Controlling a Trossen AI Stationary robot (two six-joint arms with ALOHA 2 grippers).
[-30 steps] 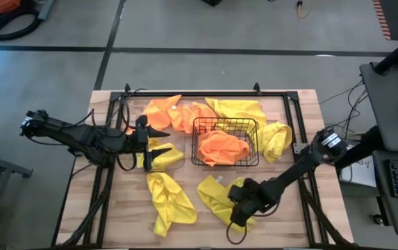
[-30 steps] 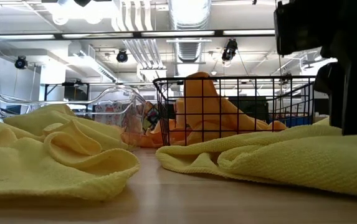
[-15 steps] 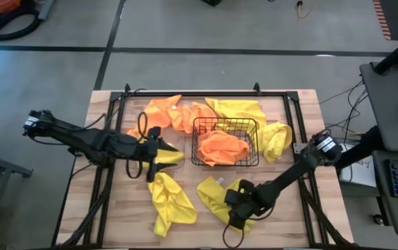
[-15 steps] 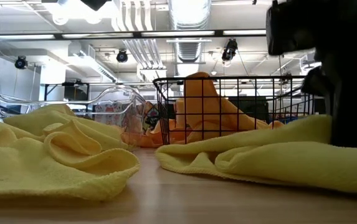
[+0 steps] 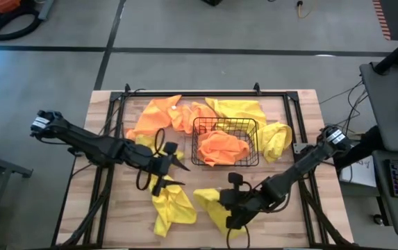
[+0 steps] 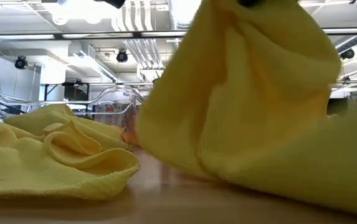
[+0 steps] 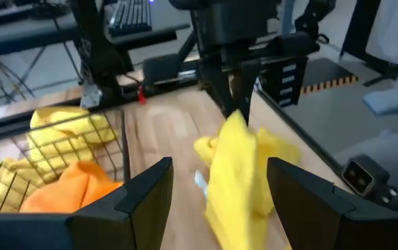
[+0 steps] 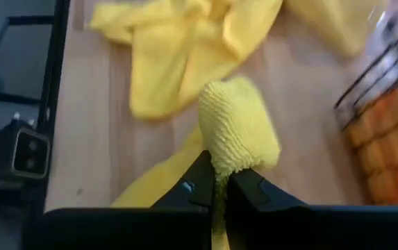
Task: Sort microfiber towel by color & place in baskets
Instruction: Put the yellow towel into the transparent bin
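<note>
My right gripper (image 5: pixel 228 208) is shut on a yellow towel (image 5: pixel 216 205) at the table's near middle. It also shows in the left wrist view (image 7: pixel 237 97). My left gripper (image 5: pixel 176 173) is open and empty, just left of that towel and near the clear plastic basket (image 5: pixel 158 149). The black wire basket (image 5: pixel 225 142) holds orange towels (image 5: pixel 223 147). Another yellow towel (image 5: pixel 167 205) lies crumpled on the table below my left gripper. More yellow towels (image 5: pixel 240 110) and orange towels (image 5: pixel 158 114) lie along the far side. My right gripper pinches a bunched fold of the yellow towel (image 8: pixel 237 132) between its two fingers. The fingers come from above and point down. The towel hangs below them (image 7: pixel 237 167), raised into a peak, and its lower part (image 6: pixel 328 180) lies on the table.
A yellow towel (image 5: pixel 275 139) lies right of the wire basket. A dark frame (image 5: pixel 205 94) runs around the table's edges. Bare wood shows at the near right (image 5: pixel 289 222) and near left (image 5: pixel 126 215).
My right gripper has risen with the yellow towel and drawn it toward the table's left. The towel now stands up in a peak with its lower part still on the wood. My left gripper has gone from over the clear basket toward the table's right and near edge.
</note>
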